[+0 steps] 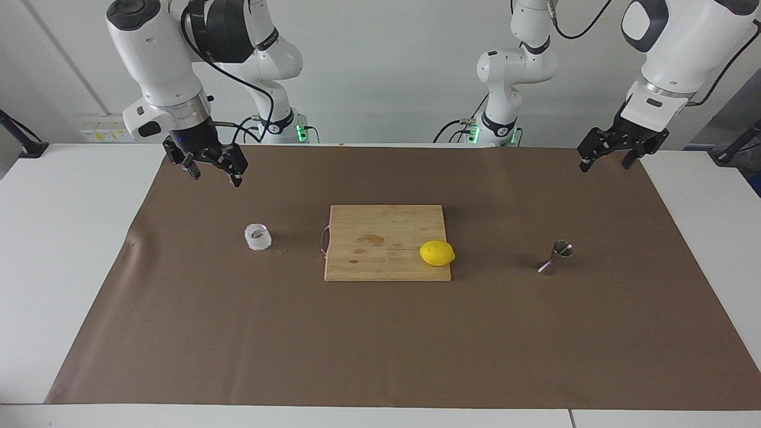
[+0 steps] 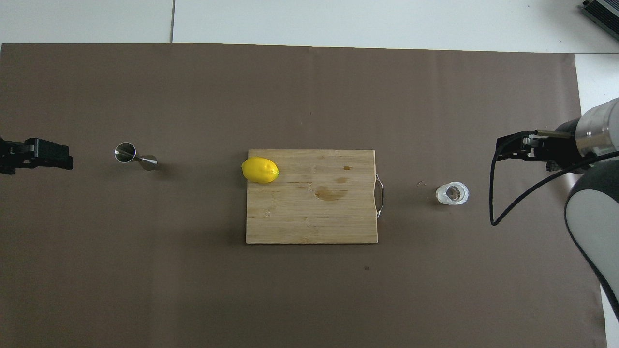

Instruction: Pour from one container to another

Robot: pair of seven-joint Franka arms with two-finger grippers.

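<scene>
The clear glass tumbler (image 1: 258, 237) (image 2: 452, 193) stands upright on the brown mat toward the right arm's end. Toward the left arm's end stands the metal jigger (image 1: 557, 257) (image 2: 135, 157), also upright. My right gripper (image 1: 216, 176) (image 2: 500, 147) hangs open over the mat, well clear of the glass, holding nothing. My left gripper (image 1: 605, 165) (image 2: 63, 157) is open too, raised over the mat's edge at its own end, apart from the jigger and empty.
A wooden cutting board (image 1: 380, 238) (image 2: 314, 217) with a metal handle lies mid-table between glass and jigger. A yellow lemon (image 1: 437, 253) (image 2: 260, 170) rests on the board's corner toward the jigger. The brown mat (image 1: 380, 345) covers most of the white table.
</scene>
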